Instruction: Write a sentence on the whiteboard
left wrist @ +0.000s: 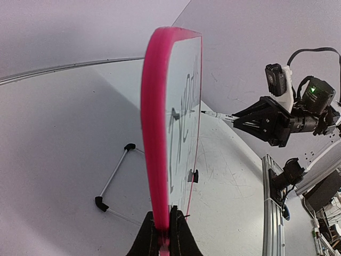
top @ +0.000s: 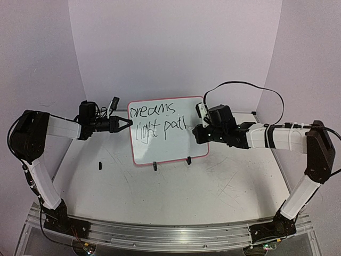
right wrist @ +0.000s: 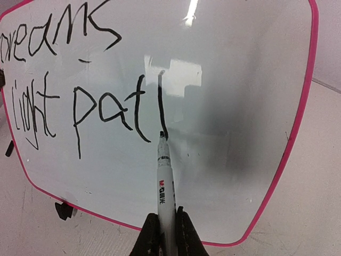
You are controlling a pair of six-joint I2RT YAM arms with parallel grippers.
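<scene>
The whiteboard (top: 176, 146), white with a pink frame, stands upright at the middle of the table. My left gripper (top: 127, 124) is shut on its left edge; in the left wrist view the fingers (left wrist: 166, 229) pinch the pink frame (left wrist: 154, 133). The sentence (top: 157, 121) reads "dreams" above "light pat" with one more upright stroke (right wrist: 77, 122). My right gripper (right wrist: 165, 229) is shut on a white marker (right wrist: 164, 181). Its tip touches the whiteboard (right wrist: 234, 106) at the foot of that last stroke. From the left wrist, the marker (left wrist: 216, 114) meets the board face.
Two black clip feet (top: 155, 166) (top: 188, 159) hold the board's lower edge. A wire stand (left wrist: 112, 178) props it from behind. A small black object (top: 99, 165) lies on the table to the left. An aluminium rail (top: 170, 234) runs along the near edge.
</scene>
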